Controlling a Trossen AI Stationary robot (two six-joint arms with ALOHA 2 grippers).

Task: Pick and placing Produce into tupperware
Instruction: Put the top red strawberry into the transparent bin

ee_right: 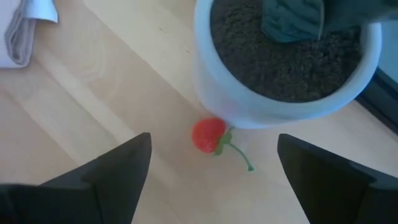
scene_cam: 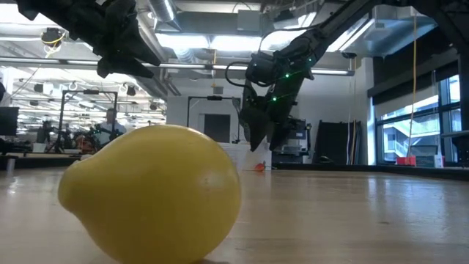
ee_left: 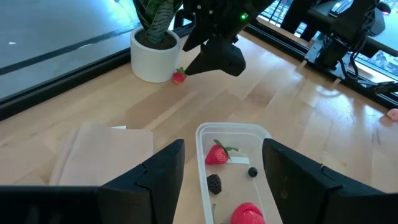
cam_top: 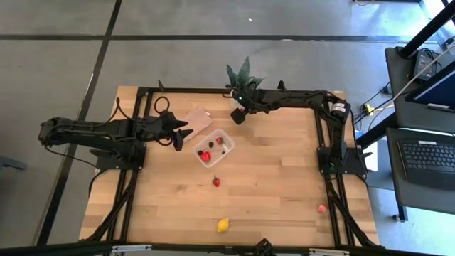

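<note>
The clear tupperware (cam_top: 213, 148) stands mid-table with a strawberry (ee_left: 217, 154), three dark berries (ee_left: 214, 183) and a red round piece (ee_left: 247, 214) inside. My left gripper (cam_top: 186, 134) is open and empty just left of it; its fingers show in the left wrist view (ee_left: 222, 180). My right gripper (cam_top: 239, 116) is open, pointing down above a red strawberry (ee_right: 208, 135) that lies on the table against the white plant pot (ee_right: 280, 68). Another strawberry (cam_top: 216, 181), a yellow lemon (cam_top: 223, 225) and a pink piece (cam_top: 322, 208) lie on the table.
The potted green plant (cam_top: 244, 78) stands at the far edge, right by my right gripper. A flat tan piece (cam_top: 197, 122) lies left of the tupperware. The black frame (cam_top: 321, 142) runs round the table's edges. Bare wood lies right of the tupperware.
</note>
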